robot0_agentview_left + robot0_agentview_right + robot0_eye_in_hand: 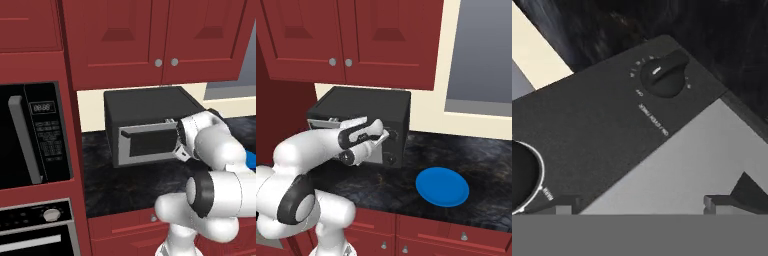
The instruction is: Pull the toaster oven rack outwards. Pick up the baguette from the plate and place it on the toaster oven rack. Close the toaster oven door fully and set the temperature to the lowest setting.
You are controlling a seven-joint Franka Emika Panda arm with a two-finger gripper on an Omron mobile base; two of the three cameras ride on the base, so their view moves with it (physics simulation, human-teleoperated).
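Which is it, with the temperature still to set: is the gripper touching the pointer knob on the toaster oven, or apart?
Apart. The hand view shows the pointer knob ahead of the open gripper, bare panel between them.

Looks like a home kitchen, rendered: dark red cabinets (150, 40) up top, a black speckled stone counter (476, 155), a built-in microwave (35, 132) over a wall oven (37, 235), and a toaster oven (368, 112) on the counter.

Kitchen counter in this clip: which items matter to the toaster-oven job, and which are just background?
Job:
toaster oven
toaster oven door
knobs
plate

Background:
microwave
cabinets
window
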